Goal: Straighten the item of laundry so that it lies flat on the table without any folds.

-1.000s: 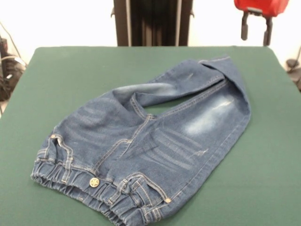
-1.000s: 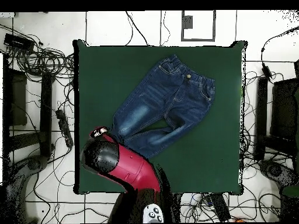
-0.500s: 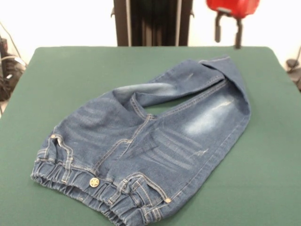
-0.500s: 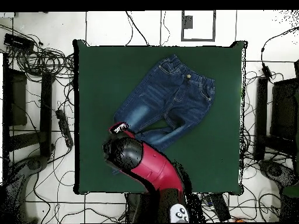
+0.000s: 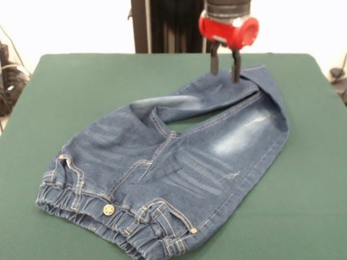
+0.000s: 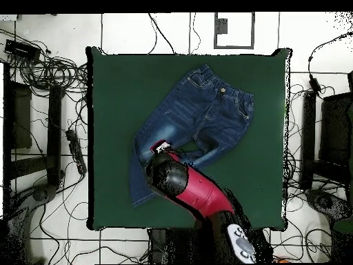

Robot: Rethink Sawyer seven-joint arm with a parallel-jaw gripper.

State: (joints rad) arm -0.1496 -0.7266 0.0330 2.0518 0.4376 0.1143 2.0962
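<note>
Big green table (image 5: pixel 49 97) with the jeans (image 5: pixel 179 162) sprawled mid-table, legs crossed over each other (waistband farthest from me). Gripper (image 5: pixel 225 69) hangs right over the far leg ends, fingers spread, holding nothing

My hand (image 5: pixel 226 67) hangs over the leg ends of the small pair of blue denim jeans (image 5: pixel 179 162), its two fingers pointing down with a gap between them, well above the cloth. The jeans lie on the large dark green felt-topped surface (image 5: pixel 81 86) and run away from my hand to the elastic gathered waistband (image 5: pixel 103 216), the part farthest from it. The two legs cross below my hand, with a small patch of bare surface between them, near the crotch. Bare surface lies on every side of the jeans.
</note>
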